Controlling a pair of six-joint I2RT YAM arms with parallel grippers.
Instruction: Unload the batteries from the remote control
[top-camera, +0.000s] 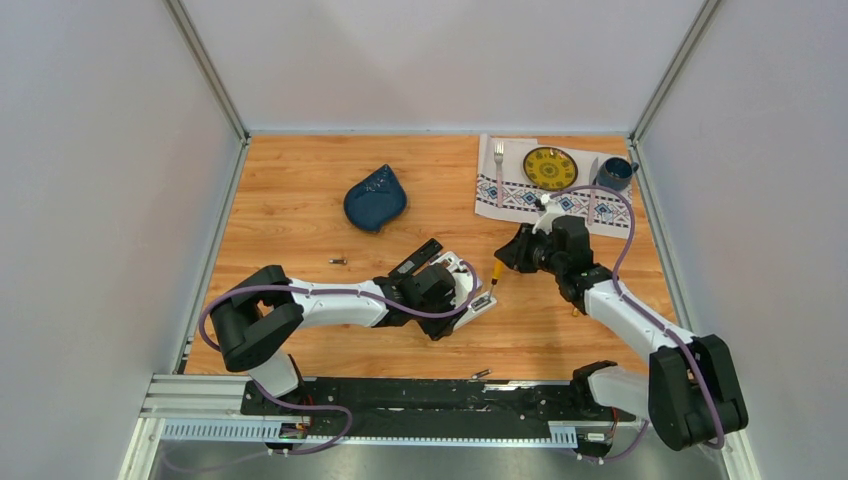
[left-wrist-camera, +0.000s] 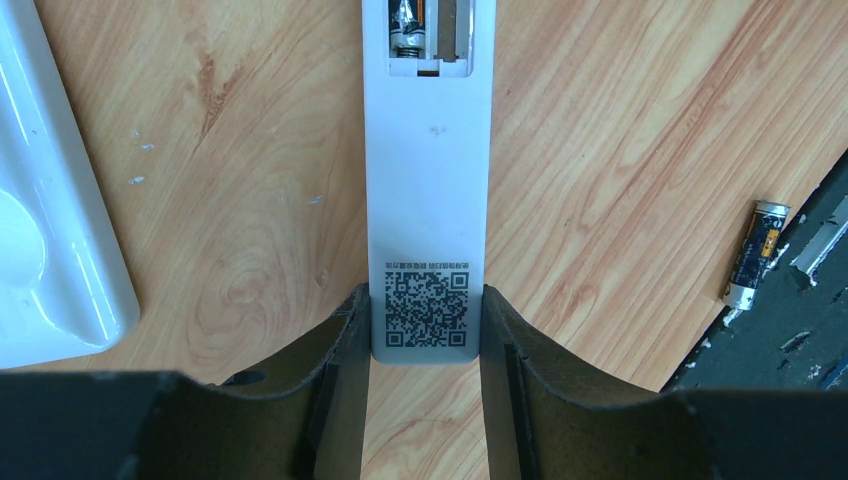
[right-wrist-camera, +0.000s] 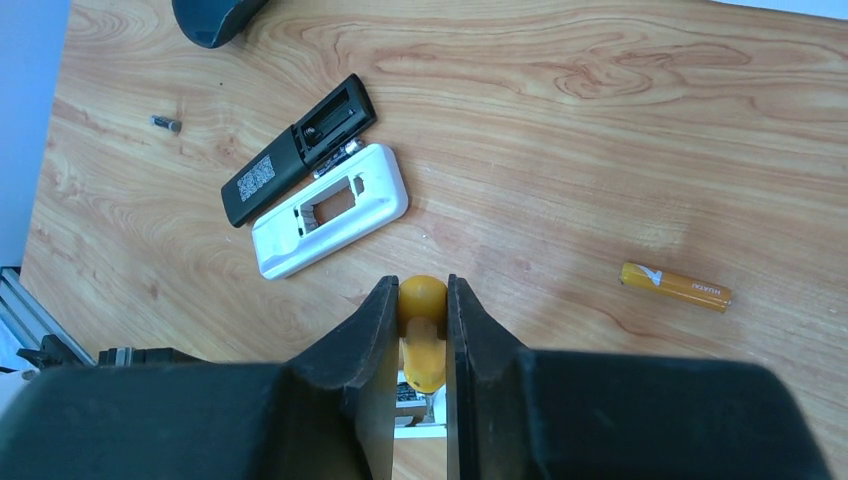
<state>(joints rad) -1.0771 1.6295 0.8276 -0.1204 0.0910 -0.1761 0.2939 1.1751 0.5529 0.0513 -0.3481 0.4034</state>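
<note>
Light is bright and even in all three views, coming from above; the arms (top-camera: 330, 300) give only soft shadows on the brown wooden table top (top-camera: 300, 210). In the left wrist view glare lies on the glossy white plastic shell (left-wrist-camera: 40, 200) at the left, the slim white plastic remote control (left-wrist-camera: 427, 180) is sharp, and the dark fingers (left-wrist-camera: 335, 400) of the left gripper (left-wrist-camera: 425, 305) are almost black. In the right wrist view the round orange screwdriver handle (right-wrist-camera: 423, 335) near the lens is slightly soft
</note>
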